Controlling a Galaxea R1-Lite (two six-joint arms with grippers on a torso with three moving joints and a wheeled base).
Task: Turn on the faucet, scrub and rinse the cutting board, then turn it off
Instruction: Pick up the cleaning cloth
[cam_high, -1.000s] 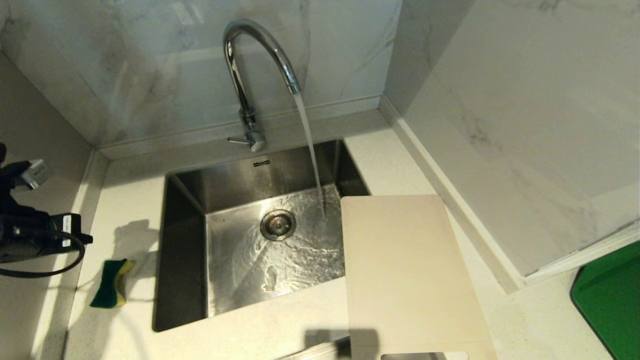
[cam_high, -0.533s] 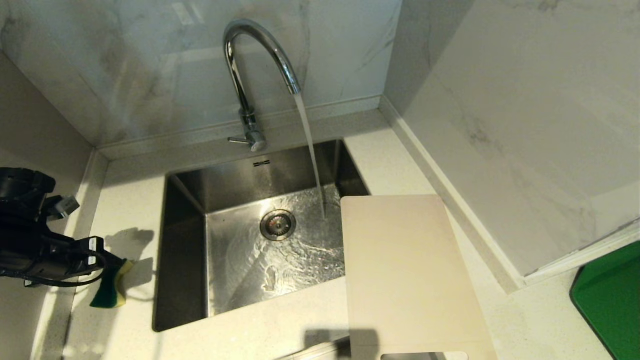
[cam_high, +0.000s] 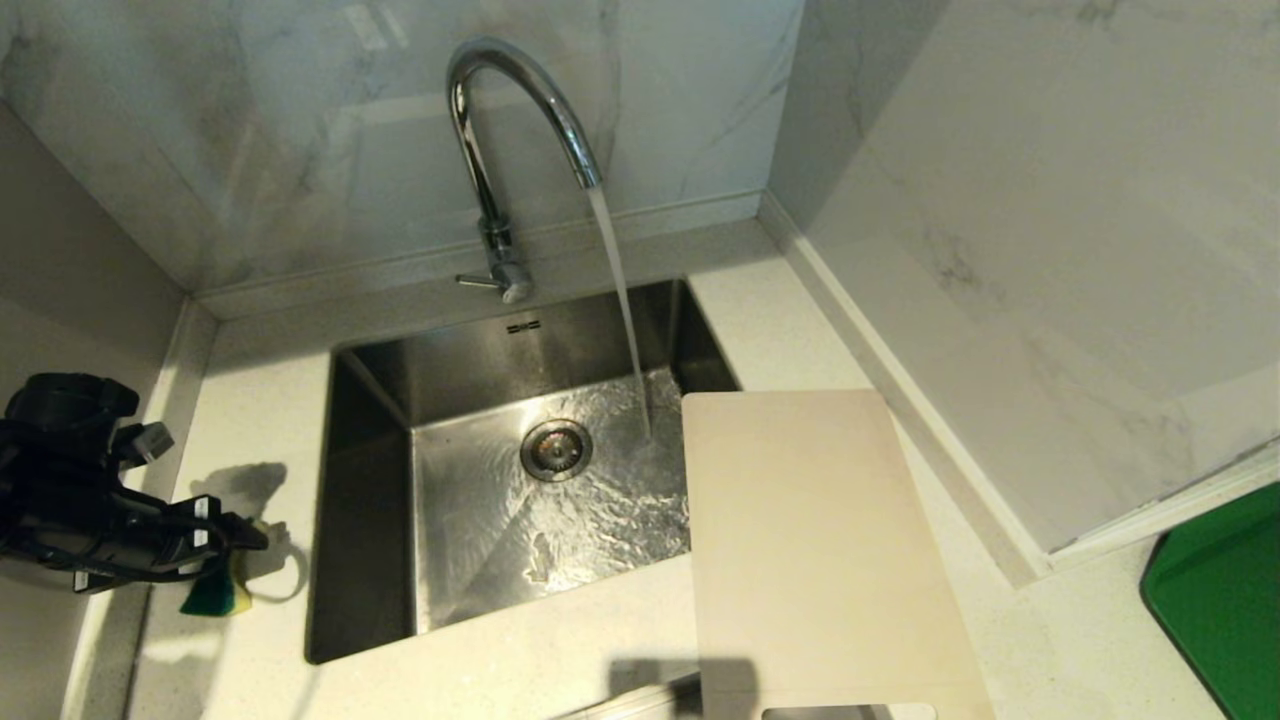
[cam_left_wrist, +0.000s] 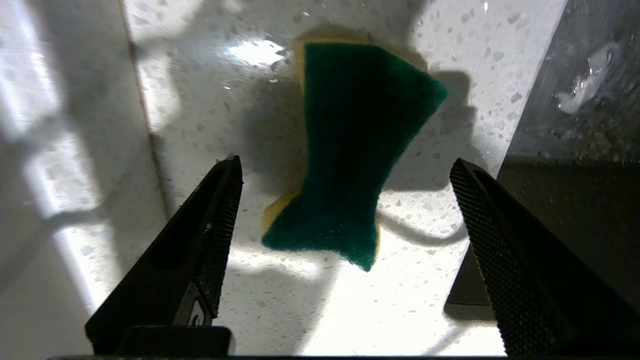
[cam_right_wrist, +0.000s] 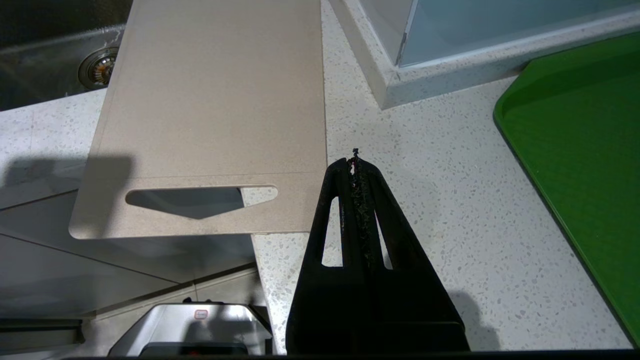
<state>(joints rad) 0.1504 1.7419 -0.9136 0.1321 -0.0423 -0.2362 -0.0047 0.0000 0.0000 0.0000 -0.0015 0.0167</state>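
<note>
Water pours from the chrome faucet (cam_high: 510, 130) into the sink (cam_high: 370, 500). The beige cutting board (cam_high: 820, 550) lies flat on the counter at the sink's right edge, one corner over the basin, its handle slot toward me (cam_right_wrist: 200, 200). At the left of the sink my left gripper (cam_high: 225, 555) hovers open just above a green and yellow sponge (cam_high: 215, 598). In the left wrist view the sponge (cam_left_wrist: 360, 125) lies on the counter between and beyond the spread fingers of the gripper (cam_left_wrist: 345, 161), untouched. My right gripper (cam_right_wrist: 355, 160) is shut and empty, above the counter beside the board's handle end.
A green tray (cam_high: 1220, 600) lies on the counter at the far right, also in the right wrist view (cam_right_wrist: 590, 150). Marble walls close in behind the sink, on the left and on the right. The sink's rim drops off close to the sponge.
My left arm has come down and forward from the left wall to just over the sponge, partly covering it. Water keeps running. The board has not moved.
</note>
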